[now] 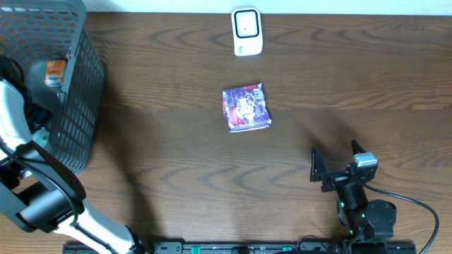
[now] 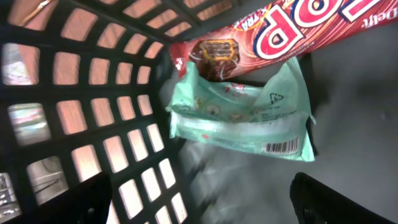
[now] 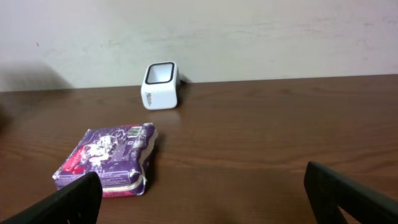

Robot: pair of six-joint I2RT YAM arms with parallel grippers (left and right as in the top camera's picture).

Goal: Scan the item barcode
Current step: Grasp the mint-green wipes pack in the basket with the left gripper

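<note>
While the left claw hangs wide open inside the basket, holding and touching nothing, the step in hand looks like the reach for an item, not yet the scan. Just beneath it lies a green packet, its barcode facing up, with a red snack bar touching its far edge. The next move likely calls for lowering onto the packet, closing across it without covering the barcode, and lifting it clear of the basket wall. The right claw is also fully open and empty, low over the table near its front edge. Farther out, a purple packet lies mid-table, and the white scanner stands well beyond it at the far edge.
</note>
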